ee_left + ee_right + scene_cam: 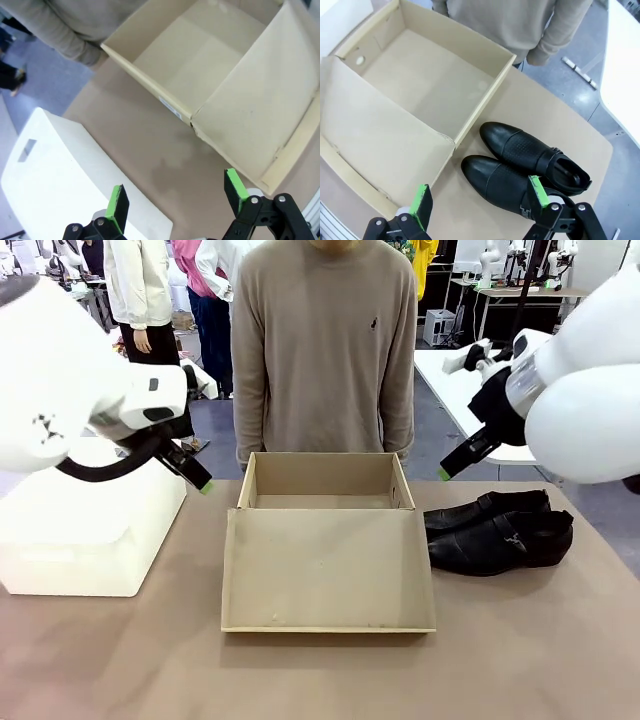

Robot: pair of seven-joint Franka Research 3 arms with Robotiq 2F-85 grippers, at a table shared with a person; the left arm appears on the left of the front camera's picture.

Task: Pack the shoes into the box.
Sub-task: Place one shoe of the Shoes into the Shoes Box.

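Front view: found the box [325, 485] open at mid-table, just before the person [325, 350], with its flap lid [328, 570] laid flat toward the near edge and nothing inside. Found the shoes [497, 530] side by side on the table [320, 670], just right of the box, toes toward it. Saw the left gripper [200, 478] hanging above the white plastic box [90, 530] at the left, and the right gripper [450, 466] aloft over the shoes' side, neither touching anything.

Left wrist view: saw the green pads [116, 205] spread wide and empty, over bare table between the white plastic box and the box's left wall.

Right wrist view: saw the fingertips [538, 190] spread wide, holding nothing, poised above the nearer shoe and apparently clear of it.

Judged nothing packed yet: both shoes to be grasped, lifted and laid in the box.
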